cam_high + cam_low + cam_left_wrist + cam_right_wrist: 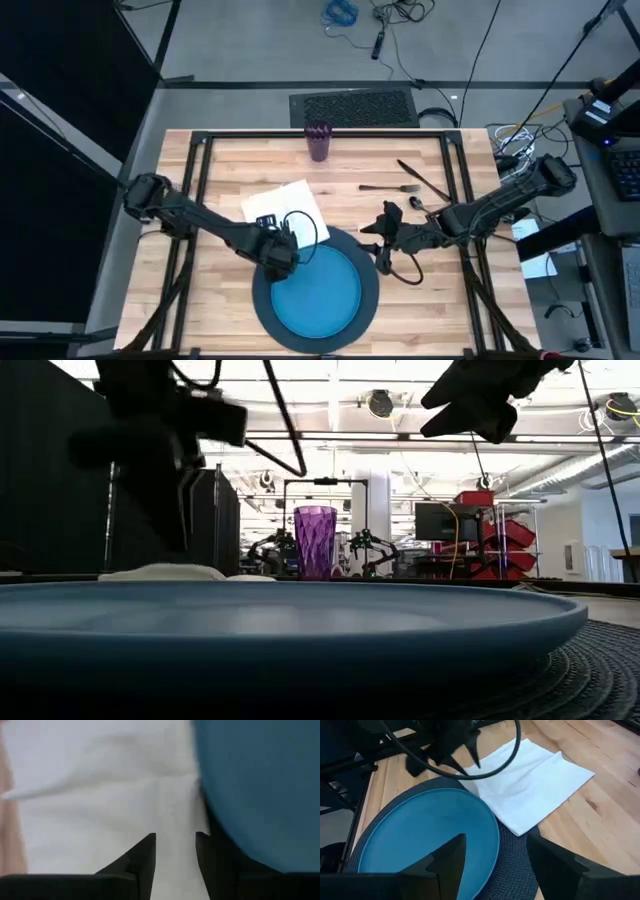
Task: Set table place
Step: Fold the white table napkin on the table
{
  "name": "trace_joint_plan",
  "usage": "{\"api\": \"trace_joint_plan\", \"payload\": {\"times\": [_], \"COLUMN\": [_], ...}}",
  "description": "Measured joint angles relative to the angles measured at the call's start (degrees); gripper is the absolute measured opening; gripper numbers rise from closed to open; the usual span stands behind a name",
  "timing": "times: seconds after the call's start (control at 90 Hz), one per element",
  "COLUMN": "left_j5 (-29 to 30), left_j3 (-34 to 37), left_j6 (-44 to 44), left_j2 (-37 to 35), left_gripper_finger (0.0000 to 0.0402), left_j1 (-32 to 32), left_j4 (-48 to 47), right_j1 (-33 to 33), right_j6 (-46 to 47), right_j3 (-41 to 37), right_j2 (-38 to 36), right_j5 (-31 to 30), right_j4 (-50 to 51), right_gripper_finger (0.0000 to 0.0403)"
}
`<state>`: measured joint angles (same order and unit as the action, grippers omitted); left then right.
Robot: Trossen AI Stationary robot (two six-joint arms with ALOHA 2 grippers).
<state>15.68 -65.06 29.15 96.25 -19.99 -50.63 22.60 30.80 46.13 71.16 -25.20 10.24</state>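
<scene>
The left gripper, fingers slightly apart, hangs over the white cloth napkin, which overlaps the dark grey round woven charger. The round blue plate rests on it near the table's front edge. The right gripper hovers open beside the plate.

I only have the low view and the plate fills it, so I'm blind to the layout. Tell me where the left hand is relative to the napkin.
Observer: The left hand hovers over the white napkin, at the corner beside the blue plate, fingers open.
Operator: Give me the right hand.
Observer: The right hand is open, beside the dark charger, holding nothing.
Operator: Report the cutlery.
Observer: A fork and other pieces lie on the table behind the right arm; the purple cup stands at the far edge.
</scene>
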Motion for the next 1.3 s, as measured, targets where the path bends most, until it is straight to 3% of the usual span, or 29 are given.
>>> {"api": "trace_joint_plan", "payload": {"times": [0.089,0.244,0.544,0.711,0.922,1.022,1.3], "left_j5": [2.0,10.9,11.3,2.2,-4.4,-10.6,-12.6], "left_j3": [-0.1,0.6,5.1,10.6,20.7,25.4,31.1], "left_j6": [0.0,0.3,-5.8,-10.2,-9.7,-8.2,-1.8], "left_j2": [-0.9,-1.8,-6.4,-14.5,-29.1,-34.5,-35.5], "left_gripper_finger": [0.0123,0.0122,0.0122,0.0122,0.0122,0.0122,0.0122], "left_j1": [0.0,1.6,14.4,24.0,32.5,36.3,43.0], "left_j4": [-4.6,-14.6,-10.3,-1.8,6.0,9.4,12.9], "right_j1": [0.0,0.0,2.8,5.3,6.4,6.0,3.9], "right_j6": [0.3,2.0,3.0,3.1,1.8,1.3,0.9], "right_j3": [0.0,0.0,0.0,0.0,0.0,0.0,0.0], "right_j2": [0.0,0.0,0.0,0.0,-0.1,-0.2,-0.4], "right_j5": [0.0,0.0,0.1,0.1,0.2,-0.1,-0.3], "right_j4": [0.6,1.5,2.0,2.0,2.0,2.0,1.2], "right_gripper_finger": [0.0196,0.0196,0.0196,0.0196,0.0196,0.0196,0.0196]}}
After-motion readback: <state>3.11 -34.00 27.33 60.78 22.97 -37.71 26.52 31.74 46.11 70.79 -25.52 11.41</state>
